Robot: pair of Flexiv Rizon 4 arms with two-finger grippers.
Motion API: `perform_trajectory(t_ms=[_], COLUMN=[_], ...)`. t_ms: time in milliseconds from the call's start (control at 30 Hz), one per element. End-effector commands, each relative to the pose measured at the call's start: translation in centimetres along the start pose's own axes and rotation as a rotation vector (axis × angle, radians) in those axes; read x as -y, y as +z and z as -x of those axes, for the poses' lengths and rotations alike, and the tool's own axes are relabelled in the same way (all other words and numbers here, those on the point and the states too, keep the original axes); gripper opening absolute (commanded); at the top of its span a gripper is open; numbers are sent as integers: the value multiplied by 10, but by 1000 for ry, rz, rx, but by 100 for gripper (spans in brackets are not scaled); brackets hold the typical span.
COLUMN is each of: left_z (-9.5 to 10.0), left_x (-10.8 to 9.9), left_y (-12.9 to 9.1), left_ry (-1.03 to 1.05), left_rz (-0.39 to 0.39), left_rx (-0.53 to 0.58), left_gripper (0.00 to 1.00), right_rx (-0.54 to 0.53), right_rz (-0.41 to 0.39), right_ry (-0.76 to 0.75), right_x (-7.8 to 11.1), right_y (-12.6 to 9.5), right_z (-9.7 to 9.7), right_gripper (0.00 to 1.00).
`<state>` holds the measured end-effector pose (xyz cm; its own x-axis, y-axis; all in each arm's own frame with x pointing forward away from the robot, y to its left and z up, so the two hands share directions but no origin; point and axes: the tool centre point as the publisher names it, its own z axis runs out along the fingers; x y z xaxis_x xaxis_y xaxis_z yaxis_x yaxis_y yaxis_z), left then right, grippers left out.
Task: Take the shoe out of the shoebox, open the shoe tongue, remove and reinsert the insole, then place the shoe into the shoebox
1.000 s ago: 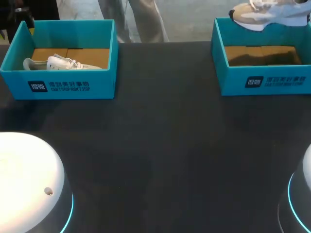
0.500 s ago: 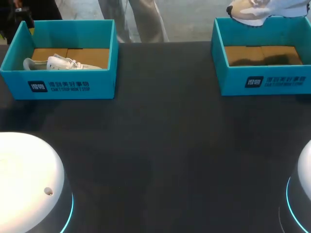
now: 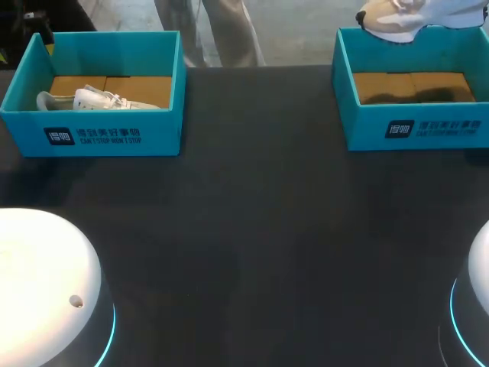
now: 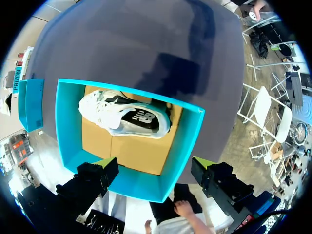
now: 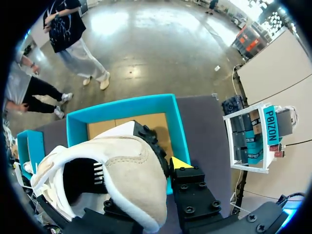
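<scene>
Bare table [image 3: 252,214] spreads between left shoebox [image 3: 114,134] and right shoebox [image 3: 428,128]; their walls block sideways entry.

Table [image 3: 252,229]: plain charcoal grey, no pattern.

Left box [image 3: 114,138] and right box [image 3: 367,130]: teal walls inside and out, tan cardboard floors. Each front wall carries a dark navy square and dark lettering.

White shoe [image 4: 124,114]: white upper with pale grey panels, and a black side patch bearing a white logo.

Beige shoe [image 5: 131,165]: cream-beige suede-look upper, white collar, dark inside, black lugged sole.

Left arm's fingers [image 4: 105,163]: black bodies, yellow-green tips.

Right arm's fingers [image 5: 179,163]: black, with a bright yellow tip on the one that shows.

Left arm base [image 3: 46,283] and right arm base [image 3: 480,290]: white domes, each ringed by a glowing cyan band over dark grey.
</scene>
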<state>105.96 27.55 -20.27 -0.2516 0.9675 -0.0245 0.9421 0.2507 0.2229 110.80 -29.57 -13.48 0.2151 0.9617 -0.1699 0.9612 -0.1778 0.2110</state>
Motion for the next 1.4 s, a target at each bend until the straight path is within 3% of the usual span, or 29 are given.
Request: perform_trajectory(t_ms=[33,500,1400], left_z=[0,0,0], left_x=[0,0,0], left_y=[-1,-1,-1], left_ry=[0,0,0], left_rz=[0,0,0], left_rx=[-2,-2,-2], left_gripper=[100,100,100], right_rx=[-2,1,39], right_rz=[2,1,-50], right_ry=[2,17,88], right_x=[0,5,113], right_y=[-1,-3,-43], right_z=[0,0,-43], right_gripper=[0,0,0])
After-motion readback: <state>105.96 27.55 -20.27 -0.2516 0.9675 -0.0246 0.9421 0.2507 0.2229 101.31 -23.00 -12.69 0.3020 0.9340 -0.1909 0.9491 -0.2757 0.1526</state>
